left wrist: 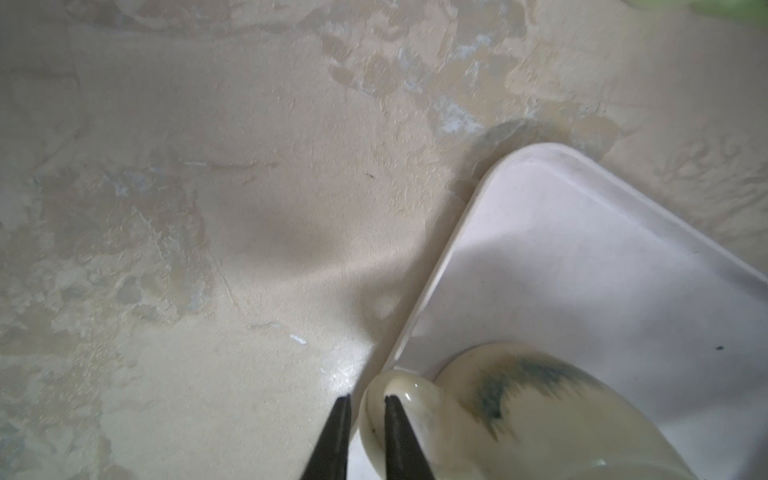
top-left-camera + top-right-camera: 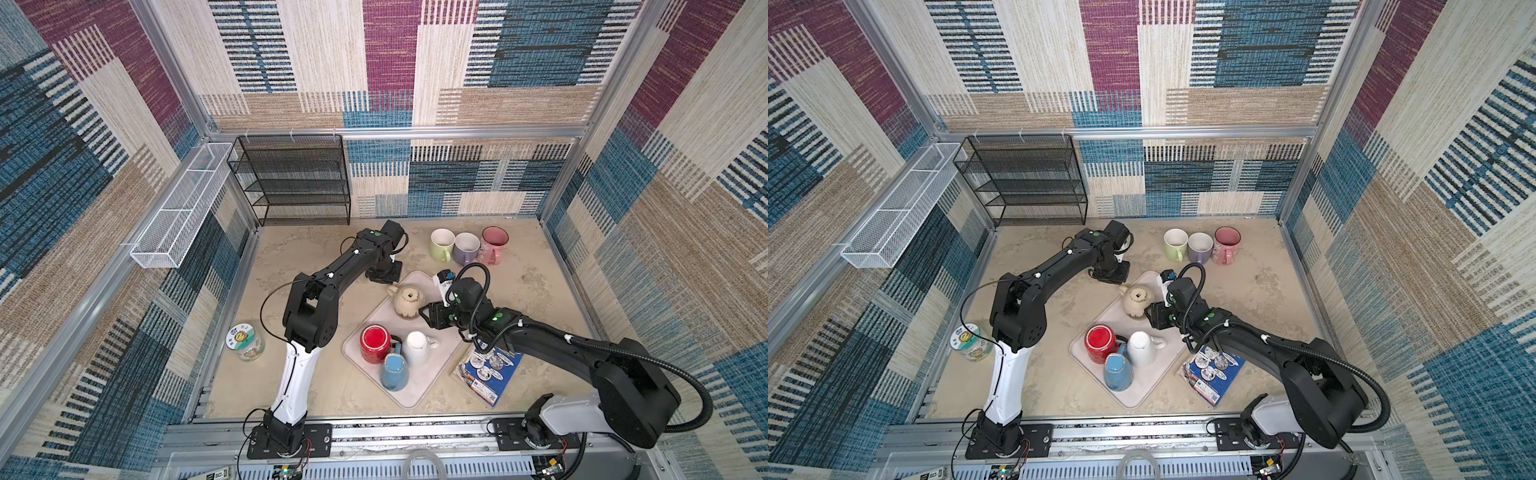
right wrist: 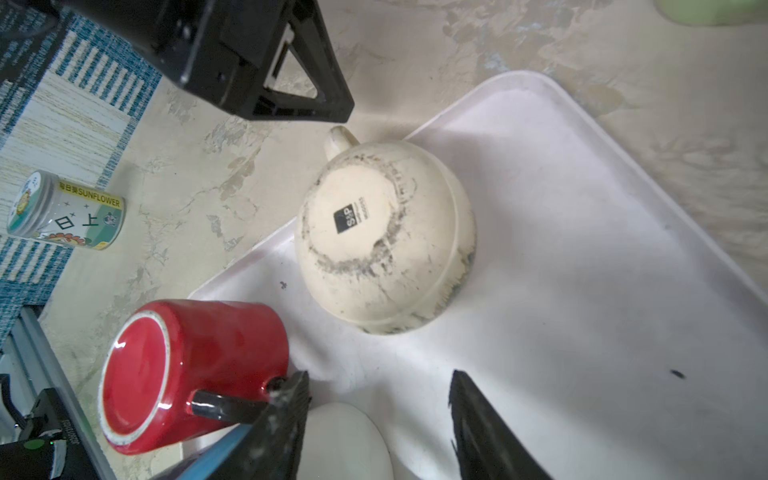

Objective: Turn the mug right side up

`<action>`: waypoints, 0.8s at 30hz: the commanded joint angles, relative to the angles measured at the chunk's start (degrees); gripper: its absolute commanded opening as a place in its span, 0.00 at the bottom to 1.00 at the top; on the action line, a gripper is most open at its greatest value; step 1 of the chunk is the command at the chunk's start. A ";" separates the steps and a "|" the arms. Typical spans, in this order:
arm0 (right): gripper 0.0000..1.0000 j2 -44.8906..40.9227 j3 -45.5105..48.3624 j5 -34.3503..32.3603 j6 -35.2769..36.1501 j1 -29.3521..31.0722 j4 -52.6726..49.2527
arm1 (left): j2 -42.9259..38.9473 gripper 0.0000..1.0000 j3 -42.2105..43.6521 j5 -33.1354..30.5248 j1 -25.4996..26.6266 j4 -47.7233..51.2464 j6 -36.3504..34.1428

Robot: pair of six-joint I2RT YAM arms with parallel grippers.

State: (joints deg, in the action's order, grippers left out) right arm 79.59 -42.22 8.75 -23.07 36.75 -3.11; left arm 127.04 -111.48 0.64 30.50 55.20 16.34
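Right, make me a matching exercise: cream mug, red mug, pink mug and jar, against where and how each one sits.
Things:
1. cream mug
2. red mug
3. pink mug
4. jar

States:
a. open side up on the table, beyond the tray
b. upside down on the tray, beside the white mug
c. lidded, on the table left of the tray
d. upside down, alone at the tray's far corner

Pairs: 1-d, 2-b, 3-a, 4-c
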 commanded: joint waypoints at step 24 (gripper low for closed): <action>0.56 12.15 -10.56 -5.66 1.14 -2.03 -0.39 | -9.88 0.18 17.56 4.62 4.06 -9.42 4.87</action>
State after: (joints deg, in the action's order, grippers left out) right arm 91.05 -51.90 5.61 -22.79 35.16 -2.94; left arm 117.84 -94.94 2.50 34.00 47.16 19.40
